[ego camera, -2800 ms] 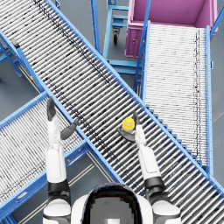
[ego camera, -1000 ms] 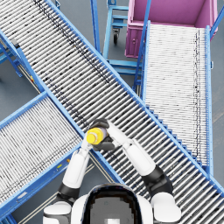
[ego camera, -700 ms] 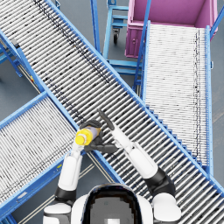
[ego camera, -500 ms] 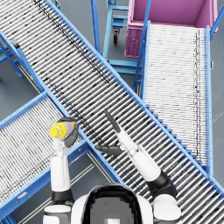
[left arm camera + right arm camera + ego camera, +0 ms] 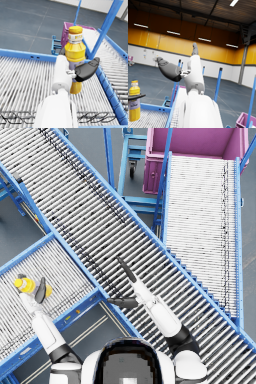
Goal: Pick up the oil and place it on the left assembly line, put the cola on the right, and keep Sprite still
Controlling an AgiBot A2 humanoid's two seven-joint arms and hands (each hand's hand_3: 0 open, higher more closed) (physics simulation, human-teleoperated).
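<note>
**Finding.** The left hand (image 5: pixel 82 71) is holding the yellow plastic oil bottle with a yellow cap (image 5: pixel 75 50) upright over the left roller conveyor with blue rails (image 5: pixel 25 80), away from that line's inner rail. Its dark fingers (image 5: pixel 87 68) are closing around the bottle's lower body, and those on the far side are mostly hidden behind it. The base is sitting close to the rollers, but whether it is touching them cannot be told from these views.

The right hand (image 5: pixel 131 289) is hanging empty above the long diagonal roller conveyor (image 5: pixel 90 213), fingers spread, well apart from the bottle.

**Assessment.** The step in hand appears to be setting the oil down on the left line.

**Recommendations.**
- Lower the bottle straight and vertical until its base is bearing across more than one roller, not sinking into a gap.
- Open the fingers only once the rollers are taking the weight.
- Draw the hand clear sideways without brushing the bottle, since a tall, narrow bottle on rollers is likely to tip.
- Set it down well away from the blue rail.
- Keep the right hand where it is, out of the way.
</note>
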